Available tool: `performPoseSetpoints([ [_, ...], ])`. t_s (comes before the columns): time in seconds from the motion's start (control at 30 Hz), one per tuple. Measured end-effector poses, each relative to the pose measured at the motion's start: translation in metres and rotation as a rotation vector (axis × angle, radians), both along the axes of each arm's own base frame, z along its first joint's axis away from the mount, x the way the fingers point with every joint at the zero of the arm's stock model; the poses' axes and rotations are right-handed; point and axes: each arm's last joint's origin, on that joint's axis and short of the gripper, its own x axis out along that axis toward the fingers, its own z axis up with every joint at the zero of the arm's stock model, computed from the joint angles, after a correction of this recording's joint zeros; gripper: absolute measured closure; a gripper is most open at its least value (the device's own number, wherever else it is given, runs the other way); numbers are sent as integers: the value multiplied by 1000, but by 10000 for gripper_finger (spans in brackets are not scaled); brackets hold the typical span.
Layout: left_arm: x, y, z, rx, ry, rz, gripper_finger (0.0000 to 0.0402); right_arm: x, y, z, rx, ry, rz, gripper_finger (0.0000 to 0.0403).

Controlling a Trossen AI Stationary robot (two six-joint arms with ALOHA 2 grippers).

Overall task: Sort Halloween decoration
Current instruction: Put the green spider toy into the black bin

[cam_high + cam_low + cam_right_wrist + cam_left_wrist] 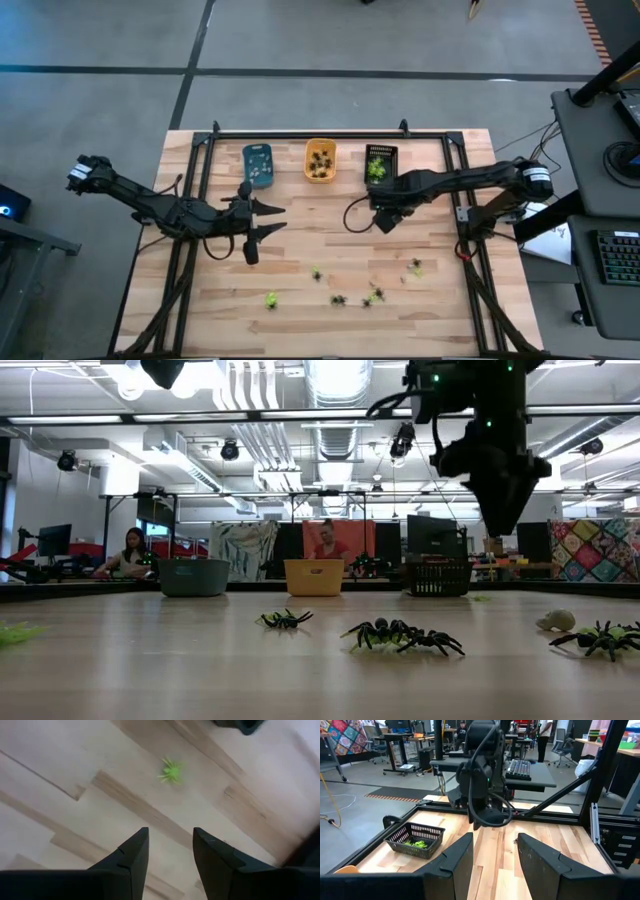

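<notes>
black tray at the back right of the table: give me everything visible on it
The black tray is a small rectangular basket with open mesh walls, plastic by the look of it. It sits flat on the wooden table near the far edge, rightmost in a row with a blue and an orange tray. Yellow-green spider figures lie inside. The right gripper, jaws open and empty, hangs above the table beside the tray without touching it.

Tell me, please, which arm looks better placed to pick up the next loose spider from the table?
Probably the right. Its right gripper hangs open by the black tray, nearer the spiders scattered toward the near right. The left gripper, also open, waits mid-table; the yellow-green spider and a darker one lie on its side.
</notes>
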Motion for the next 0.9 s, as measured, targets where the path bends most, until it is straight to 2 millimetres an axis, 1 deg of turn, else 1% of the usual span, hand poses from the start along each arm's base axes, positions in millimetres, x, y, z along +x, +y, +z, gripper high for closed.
performPoseSetpoints([
  [0.17,0,0,0,10,3,-1,263,3,-2,-18,-4,-77,-6,255],
  [0.33,4,-2,-1,24,-1,-3,263,5,-8,-31,-44,-145,-38,245],
  [0.47,7,-3,-4,31,7,-2,263,2,-13,-38,-76,-145,-77,235],
  [0.67,8,-3,-6,35,15,-1,263,-2,-15,-45,-136,-142,-111,229],
  [0.8,8,-3,-5,35,14,-1,263,-2,-15,-54,-139,-185,-119,229],
  [0.9,8,-3,-5,34,14,-1,263,-7,-14,-63,-165,-180,-136,230],
])
